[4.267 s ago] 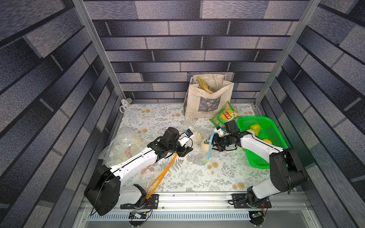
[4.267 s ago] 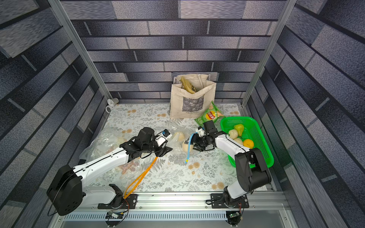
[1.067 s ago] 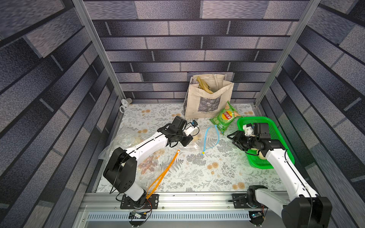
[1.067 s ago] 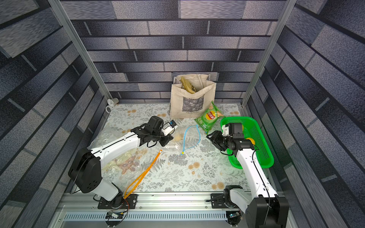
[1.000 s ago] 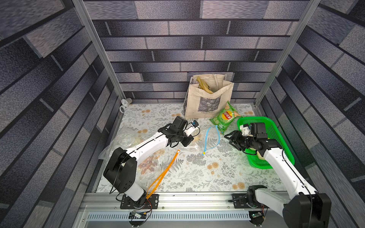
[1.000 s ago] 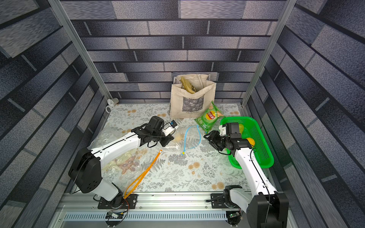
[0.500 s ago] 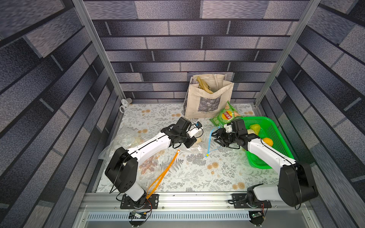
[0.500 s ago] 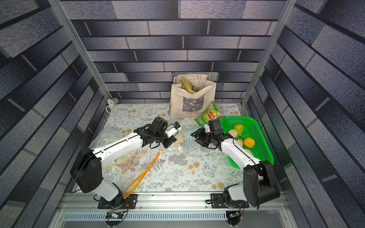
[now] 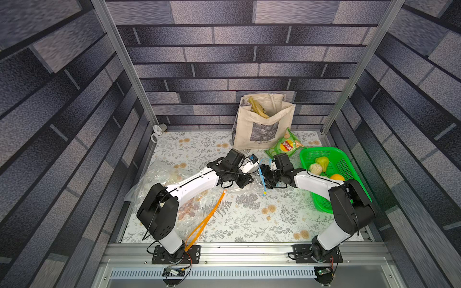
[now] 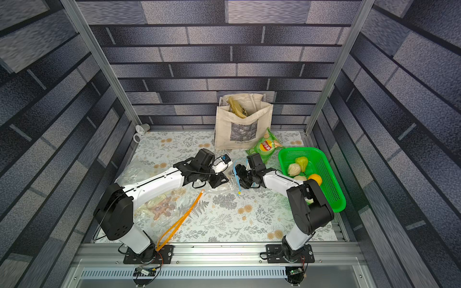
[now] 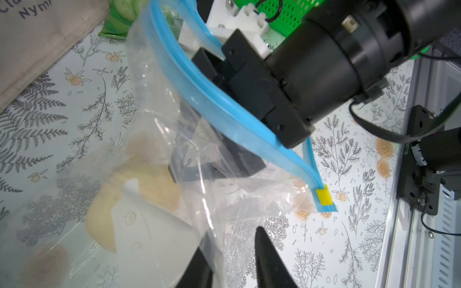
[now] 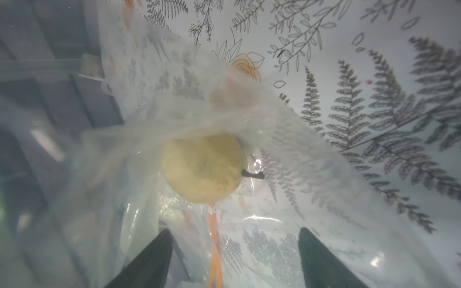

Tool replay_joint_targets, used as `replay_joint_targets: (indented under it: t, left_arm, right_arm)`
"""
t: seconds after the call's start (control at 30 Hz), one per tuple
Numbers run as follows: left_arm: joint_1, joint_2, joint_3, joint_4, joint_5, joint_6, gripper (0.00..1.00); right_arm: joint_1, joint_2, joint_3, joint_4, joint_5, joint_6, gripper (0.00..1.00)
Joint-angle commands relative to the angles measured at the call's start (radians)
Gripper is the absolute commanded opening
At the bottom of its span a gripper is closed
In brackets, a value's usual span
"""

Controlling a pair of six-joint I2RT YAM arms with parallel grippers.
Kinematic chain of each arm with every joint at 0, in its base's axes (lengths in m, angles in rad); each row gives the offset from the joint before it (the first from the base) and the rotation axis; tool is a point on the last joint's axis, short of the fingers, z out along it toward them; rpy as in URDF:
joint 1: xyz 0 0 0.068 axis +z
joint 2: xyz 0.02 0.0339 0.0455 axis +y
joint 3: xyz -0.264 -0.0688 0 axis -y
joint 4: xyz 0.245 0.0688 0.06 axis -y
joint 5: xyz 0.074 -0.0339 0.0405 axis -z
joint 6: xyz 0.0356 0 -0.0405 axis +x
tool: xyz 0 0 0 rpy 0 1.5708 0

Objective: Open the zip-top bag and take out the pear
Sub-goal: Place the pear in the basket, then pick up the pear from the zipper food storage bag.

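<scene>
Inside zip-top bag (image 11: 149, 82), right gripper (image 12: 234, 230) spread wide before pear (image 12: 202, 167), left gripper (image 11: 229, 239) parted around bag film

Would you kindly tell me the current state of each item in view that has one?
zip-top bag: open, blue zip parted.
pear: inside the bag, ungripped.
right gripper: open, in the bag's mouth.
left gripper: open, bag film between the jaws.
tote bag: upright, open-topped.
green basket: holding fruit.
</scene>
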Motion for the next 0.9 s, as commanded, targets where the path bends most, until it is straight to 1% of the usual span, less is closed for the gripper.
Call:
replay_joint_targets:
  t: [0.0,0.07,0.1,0.17,0.27,0.37,0.47,0.53,0.63,0.87]
  left_arm:
    - [0.037,-0.071,-0.006,0.030,0.047,-0.049,0.40]
    - [0.098,-0.121,-0.046,0.069,0.045,-0.127,0.45]
    - [0.126,-0.138,-0.061,0.080,0.040,-0.155,0.47]
    - [0.179,-0.147,-0.065,0.063,-0.009,-0.206,0.51]
    - [0.243,-0.094,-0.024,-0.024,-0.077,-0.255,0.49]
    - [0.290,-0.025,-0.001,-0.049,-0.102,-0.303,0.45]
    - [0.308,0.035,0.022,-0.054,-0.092,-0.336,0.40]
    - [0.308,0.067,0.034,-0.049,-0.064,-0.346,0.37]
    - [0.303,0.114,0.053,-0.042,-0.047,-0.360,0.36]
    - [0.295,0.206,0.075,-0.002,-0.028,-0.362,0.36]
  right_arm:
    - [0.007,0.024,0.033,0.076,-0.004,-0.001,0.83]
    - [0.006,0.031,0.024,0.121,-0.024,-0.001,0.84]
    - [0.007,0.032,0.016,0.145,-0.031,0.002,0.85]
    - [0.006,0.035,-0.005,0.217,-0.055,0.007,0.85]
    - [0.007,0.043,-0.030,0.293,-0.093,0.021,0.84]
    - [0.007,0.042,-0.038,0.295,-0.103,0.015,0.83]
    - [0.007,0.031,-0.036,0.267,-0.091,-0.003,0.82]
    - [0.007,0.023,-0.030,0.234,-0.080,-0.018,0.82]
    - [0.006,0.018,-0.020,0.188,-0.073,-0.044,0.82]
    - [0.007,0.038,-0.018,0.199,-0.094,-0.059,0.82]
